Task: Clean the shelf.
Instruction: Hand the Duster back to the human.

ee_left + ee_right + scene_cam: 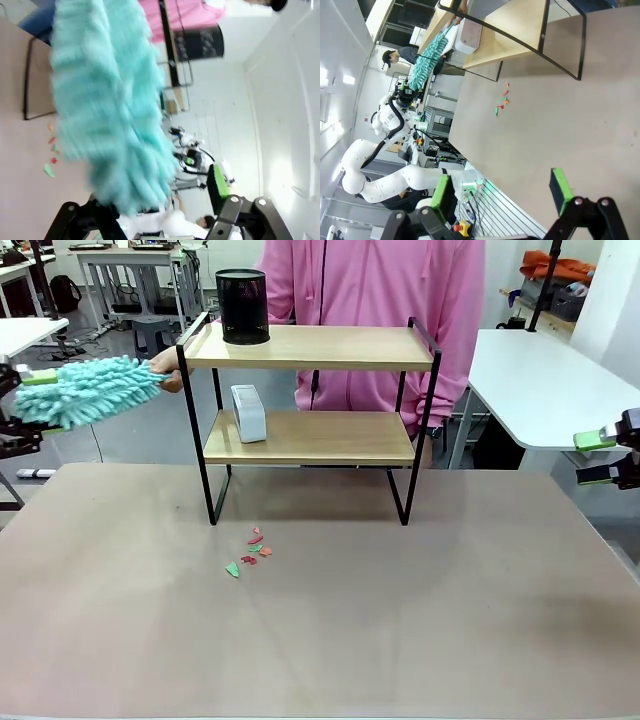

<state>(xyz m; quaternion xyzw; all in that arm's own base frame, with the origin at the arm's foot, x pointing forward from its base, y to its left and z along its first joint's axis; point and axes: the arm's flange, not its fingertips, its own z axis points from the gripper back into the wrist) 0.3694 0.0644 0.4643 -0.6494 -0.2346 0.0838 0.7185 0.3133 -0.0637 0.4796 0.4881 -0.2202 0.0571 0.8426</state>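
Observation:
The shelf [310,347], two light boards in a black frame, stands mid-table. A black mesh cup [242,306] sits on its top board and a white box [249,413] on the lower one. Left of the shelf, a person's hand [170,370] holds a fluffy teal duster [85,390] by its handle. The duster's head lies between the wide-apart fingers of my open left gripper [25,405]; in the left wrist view the duster [107,100] is blurred above that gripper [150,200]. My right gripper [605,457] hangs open and empty at the table's right edge.
Several small red, green and orange scraps [250,550] lie on the brown table [420,620] in front of the shelf's left leg. The person in pink stands behind the shelf. A white table [545,380] is at the back right.

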